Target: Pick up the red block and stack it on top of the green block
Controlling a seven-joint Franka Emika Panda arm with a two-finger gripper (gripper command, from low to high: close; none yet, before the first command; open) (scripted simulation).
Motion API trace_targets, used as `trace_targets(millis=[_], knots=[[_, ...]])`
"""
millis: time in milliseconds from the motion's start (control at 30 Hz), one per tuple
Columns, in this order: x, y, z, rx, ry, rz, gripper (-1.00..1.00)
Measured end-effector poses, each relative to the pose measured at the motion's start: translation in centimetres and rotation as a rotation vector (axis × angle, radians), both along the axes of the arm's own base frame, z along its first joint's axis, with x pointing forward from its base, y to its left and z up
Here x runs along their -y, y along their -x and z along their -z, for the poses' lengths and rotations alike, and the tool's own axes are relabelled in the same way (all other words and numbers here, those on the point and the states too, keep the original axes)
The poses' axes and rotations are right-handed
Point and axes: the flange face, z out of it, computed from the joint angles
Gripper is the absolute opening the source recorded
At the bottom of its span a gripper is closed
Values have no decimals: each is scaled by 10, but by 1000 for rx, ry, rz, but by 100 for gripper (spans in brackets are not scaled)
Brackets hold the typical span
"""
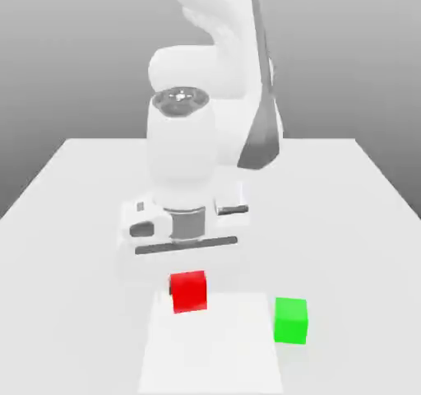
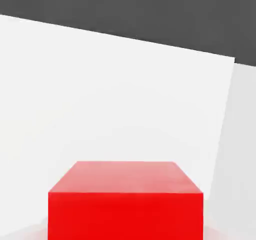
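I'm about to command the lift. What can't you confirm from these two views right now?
- Grip: in the exterior view, contact between the shut gripper and the red block cannot be made out against the white hand and table.
- Lift-off: the hand view cuts the red block's lower part at the picture's edge, so its base is unseen.
- Arm: upper links are cut by the exterior view's top edge.

The red block (image 1: 189, 291) sits near the table's (image 1: 74, 220) front edge; the green block (image 1: 291, 319) stands apart, nearer that edge.
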Motion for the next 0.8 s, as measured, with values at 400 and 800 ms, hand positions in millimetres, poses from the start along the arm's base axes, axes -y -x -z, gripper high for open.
trace_targets(millis=[400,800], knots=[[-128,18,-24,-3,3,265,-100],[-132,19,36,-2,6,296,100]])
